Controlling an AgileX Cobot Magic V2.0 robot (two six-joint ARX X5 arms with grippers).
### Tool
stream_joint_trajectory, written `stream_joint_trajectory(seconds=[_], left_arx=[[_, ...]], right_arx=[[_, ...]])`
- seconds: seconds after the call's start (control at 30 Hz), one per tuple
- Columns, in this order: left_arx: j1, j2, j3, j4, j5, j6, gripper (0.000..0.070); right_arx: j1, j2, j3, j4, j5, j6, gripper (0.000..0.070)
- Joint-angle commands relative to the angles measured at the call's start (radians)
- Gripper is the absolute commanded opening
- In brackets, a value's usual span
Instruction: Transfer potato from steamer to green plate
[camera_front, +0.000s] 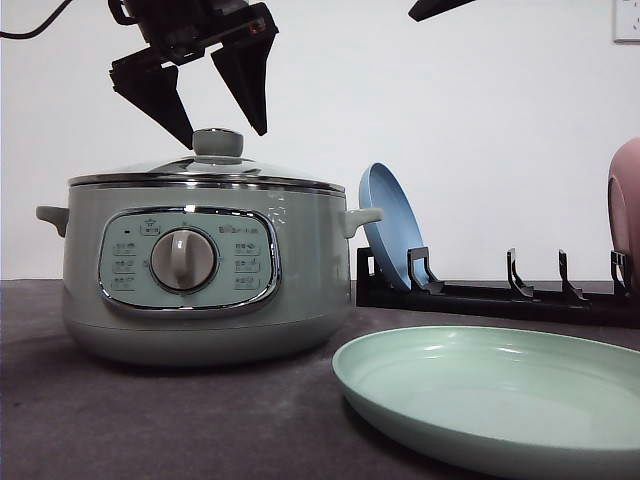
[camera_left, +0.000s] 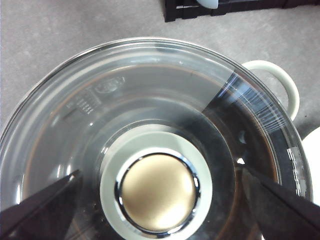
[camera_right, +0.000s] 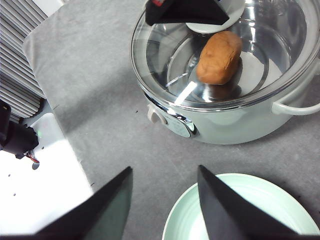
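The pale green steamer (camera_front: 190, 300) stands at the table's left with its glass lid (camera_left: 150, 100) on. Through the lid, the orange-brown potato (camera_right: 219, 57) lies inside the pot (camera_right: 225, 125). My left gripper (camera_front: 222, 135) hangs open just above the lid knob (camera_left: 157, 192), one finger (camera_left: 40, 205) on each side of it, holding nothing. The green plate (camera_front: 500, 400) lies bare at the front right. My right gripper (camera_right: 164, 169) is open and high up, over the table between the steamer and the green plate (camera_right: 260, 195).
A black dish rack (camera_front: 480, 295) behind the plate holds a blue plate (camera_front: 390, 225) upright, and a pink dish (camera_front: 626, 210) sits at its right end. The steamer's side handle (camera_left: 280, 80) sticks out toward the rack. Part of my right arm (camera_front: 440, 8) shows at the top.
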Motion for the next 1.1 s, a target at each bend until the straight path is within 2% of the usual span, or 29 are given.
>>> stream_joint_trajectory(seconds=[0.0, 0.5, 0.67, 0.77, 0.93, 1.07], left_arx=[[-0.01, 0.023, 0.029, 0.005, -0.007, 0.013, 0.0625], [-0.013, 0.046, 0.029, 0.002, -0.007, 0.012, 0.0621], [-0.013, 0.046, 0.029, 0.002, -0.007, 0.012, 0.046], [-0.013, 0.046, 0.029, -0.001, -0.007, 0.012, 0.0425], [-0.013, 0.046, 0.029, -0.009, -0.007, 0.011, 0.0415], [-0.013, 0.046, 0.029, -0.024, -0.007, 0.011, 0.0321]], right_arx=[[0.008, 0.012, 0.018, 0.004, -0.001, -0.012, 0.0255], [0.008, 0.012, 0.018, 0.004, 0.019, -0.013, 0.0255], [0.008, 0.012, 0.018, 0.004, 0.032, -0.016, 0.0255], [0.008, 0.012, 0.018, 0.004, 0.032, -0.016, 0.0255], [0.008, 0.012, 0.018, 0.004, 0.032, -0.017, 0.0255], [0.008, 0.012, 0.018, 0.004, 0.032, -0.017, 0.0255]])
